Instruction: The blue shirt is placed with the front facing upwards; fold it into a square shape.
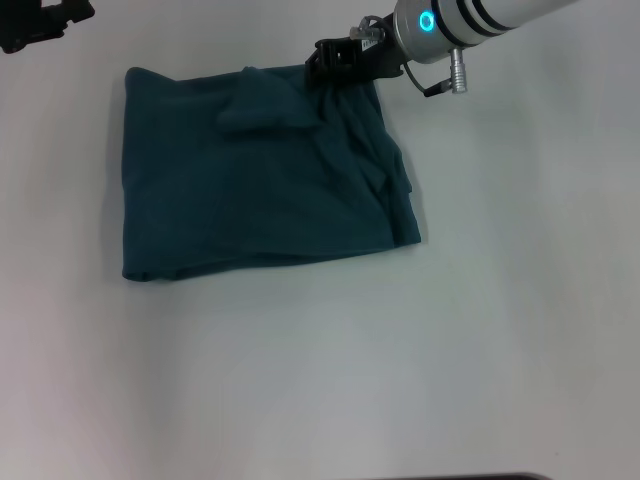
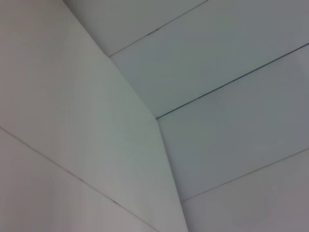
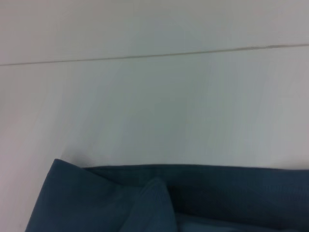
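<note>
The blue shirt [image 1: 265, 175] lies flat on the white counter [image 1: 320, 380], already folded into a roughly square bundle. No chest letters or collar show, so the front is tucked inside the fold. The bundle's left and near edges run fairly straight. The right side is messier: several creases and a loose layered flap run down toward the near-right corner, and a small bump of bunched cloth sits near the far edge, about mid-width.

The right claw [image 1: 335, 62] is at the shirt's far-right corner, right at the fabric's edge. It looks to be touching or just above the cloth there, but I cannot tell which; the claw is partly open, not gripping cloth. Its position suggests it is there either to let go of a layer just laid over or to tidy that corner, since the wrinkles fan out from that spot. The right wrist view shows the shirt's far edge [image 3: 169, 193] with a folded peak of cloth and bare counter beyond.

The left claw [image 1: 40, 22] sits well off the shirt's far-left corner, clear of the fabric, likely parked so it stays out of the way; its state I cannot tell. The left wrist view shows only pale flat panels, no shirt.

Judgement: the fold is essentially done; what remains is smoothing the right side.
</note>
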